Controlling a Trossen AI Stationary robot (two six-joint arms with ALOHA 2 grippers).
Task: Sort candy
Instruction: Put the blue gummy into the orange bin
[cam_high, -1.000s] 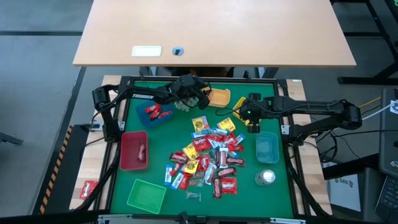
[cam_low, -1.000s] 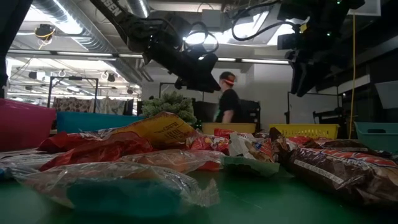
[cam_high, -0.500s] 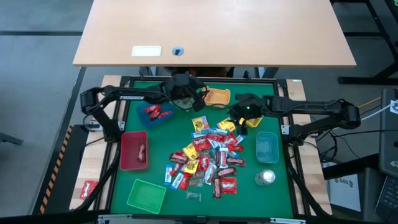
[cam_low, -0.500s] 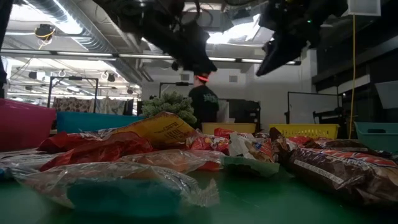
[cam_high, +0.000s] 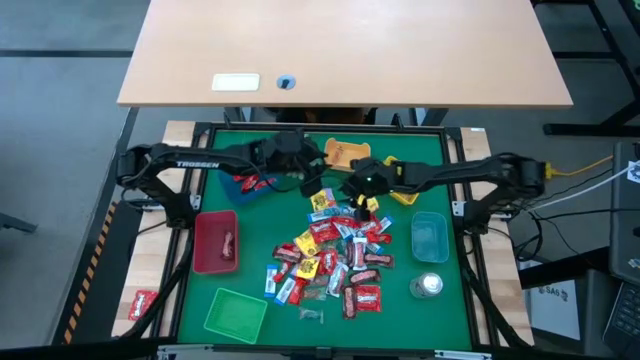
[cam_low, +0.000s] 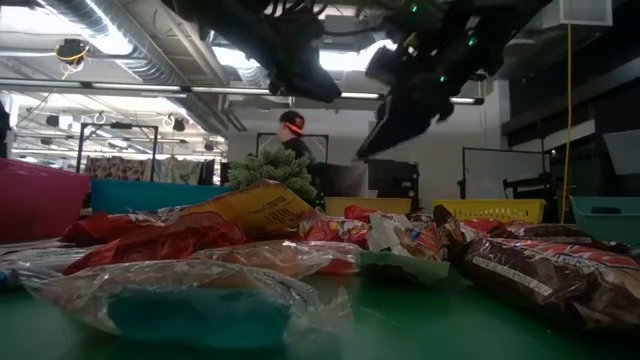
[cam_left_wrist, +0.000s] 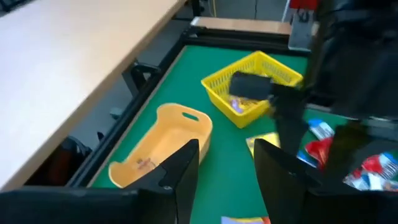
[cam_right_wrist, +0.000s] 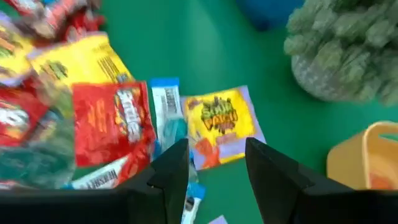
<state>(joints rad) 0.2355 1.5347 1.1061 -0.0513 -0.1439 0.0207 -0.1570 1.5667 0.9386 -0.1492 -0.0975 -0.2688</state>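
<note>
— Green felt (cam_high: 400, 300) covers the table; where's the candy (cam_high: 335, 250)?
— Heaped mid-table, with a few pieces in the blue tray (cam_high: 248, 184) and red tray (cam_high: 215, 241).
— And the right gripper (cam_high: 357, 190)?
— Above the pile's far edge, fingers spread, nothing between them.
— The left gripper (cam_high: 302, 168)?
— Near the orange tray (cam_high: 345, 154), fingers parted, empty too.

Glossy crinkled candy (cam_high: 330, 255) wrappers, matt green felt mat (cam_high: 400, 320), plastic trays (cam_high: 215, 242)

right tool (cam_high: 358, 190) | moved left over candy (cam_high: 330, 250) | left arm raised slightly
</note>
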